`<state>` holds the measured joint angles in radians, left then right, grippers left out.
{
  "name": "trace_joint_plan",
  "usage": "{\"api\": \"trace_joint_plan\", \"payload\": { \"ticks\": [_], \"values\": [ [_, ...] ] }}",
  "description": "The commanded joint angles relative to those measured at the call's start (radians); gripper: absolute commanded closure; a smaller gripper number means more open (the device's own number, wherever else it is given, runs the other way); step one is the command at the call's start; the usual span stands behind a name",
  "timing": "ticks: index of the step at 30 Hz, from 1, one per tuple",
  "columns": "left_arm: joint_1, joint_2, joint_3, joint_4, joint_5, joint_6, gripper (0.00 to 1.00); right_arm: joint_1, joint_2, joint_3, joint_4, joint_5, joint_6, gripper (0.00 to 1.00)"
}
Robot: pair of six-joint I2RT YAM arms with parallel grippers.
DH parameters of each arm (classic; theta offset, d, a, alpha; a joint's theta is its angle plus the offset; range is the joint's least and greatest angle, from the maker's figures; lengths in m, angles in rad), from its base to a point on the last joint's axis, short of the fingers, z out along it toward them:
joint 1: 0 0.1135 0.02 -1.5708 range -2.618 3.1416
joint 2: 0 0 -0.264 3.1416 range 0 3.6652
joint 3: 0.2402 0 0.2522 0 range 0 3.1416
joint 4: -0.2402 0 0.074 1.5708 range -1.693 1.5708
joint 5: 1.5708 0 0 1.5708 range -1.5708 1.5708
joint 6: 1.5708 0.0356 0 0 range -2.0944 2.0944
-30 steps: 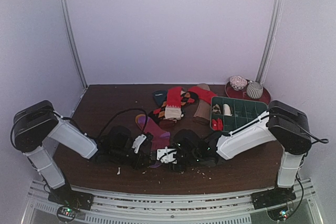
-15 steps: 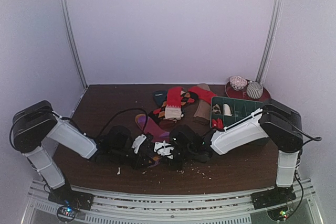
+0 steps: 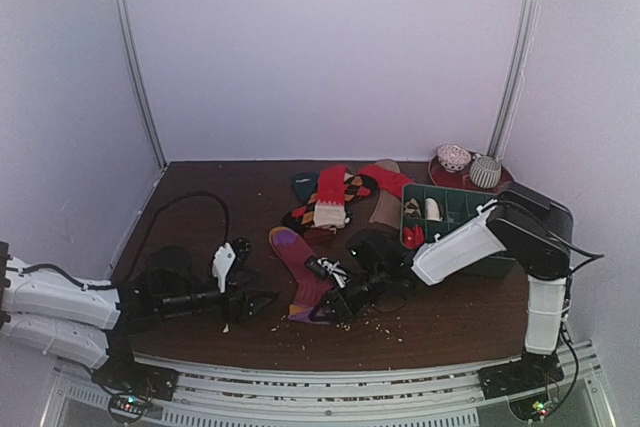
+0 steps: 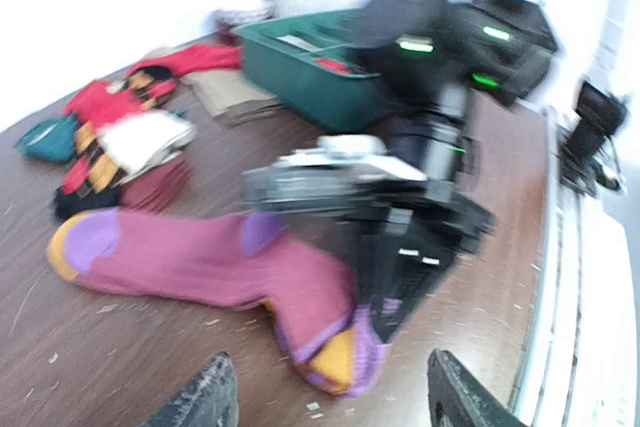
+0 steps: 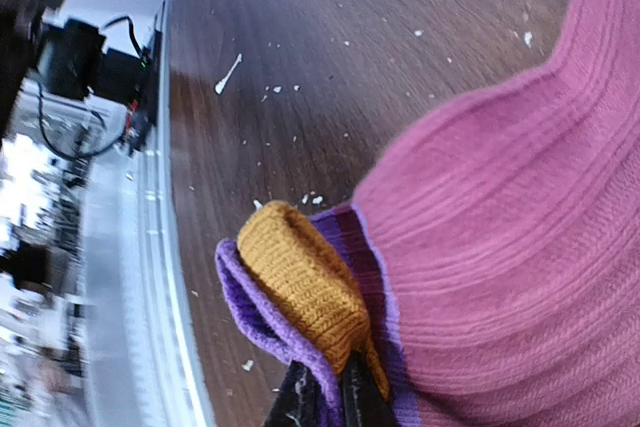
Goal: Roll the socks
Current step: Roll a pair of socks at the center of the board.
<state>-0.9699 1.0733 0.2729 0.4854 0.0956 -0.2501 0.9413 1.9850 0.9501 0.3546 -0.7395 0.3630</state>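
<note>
A purple-magenta sock (image 3: 298,272) with an orange toe lies flat at the table's front middle, also seen as the sock (image 4: 190,257) in the left wrist view. My right gripper (image 3: 328,309) is shut on the sock's folded near end, its orange and purple edge (image 5: 300,297) pinched at the right gripper (image 5: 325,399). My left gripper (image 3: 258,304) stands open to the left of that end, apart from it. Nothing lies between its fingertips (image 4: 200,397), and the left gripper (image 4: 330,402) points at the sock. More socks (image 3: 335,197) lie heaped behind.
A green compartment tray (image 3: 470,209) sits at the right rear, beside the right arm. Behind it a red plate (image 3: 505,185) carries two rolled balls. White crumbs (image 3: 380,327) dot the wood near the front edge. The metal rail (image 5: 150,247) runs close to the pinched end.
My left gripper has opened, let go of the sock and drawn back to the left. My right gripper has shut on the sock's near end.
</note>
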Motion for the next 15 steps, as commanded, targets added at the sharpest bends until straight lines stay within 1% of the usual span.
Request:
{"api": "trace_joint_plan", "payload": {
  "ticks": [1, 5, 11, 15],
  "values": [
    [-0.088, 0.110, -0.036, 0.226, -0.043, 0.124, 0.36, -0.033, 0.072, 0.025, -0.144, -0.106, 0.249, 0.92],
    [-0.117, 0.326, -0.018, 0.437, 0.013, 0.159, 0.36, -0.065, 0.102, 0.061, -0.222, -0.112, 0.231, 0.92],
    [-0.128, 0.547, 0.040, 0.554, 0.050, 0.194, 0.37, -0.091, 0.117, 0.027, -0.207, -0.126, 0.236, 0.91],
    [-0.128, 0.653, 0.056, 0.653, 0.048, 0.194, 0.37, -0.093, 0.116, 0.019, -0.207, -0.131, 0.232, 0.92]
  ]
}}
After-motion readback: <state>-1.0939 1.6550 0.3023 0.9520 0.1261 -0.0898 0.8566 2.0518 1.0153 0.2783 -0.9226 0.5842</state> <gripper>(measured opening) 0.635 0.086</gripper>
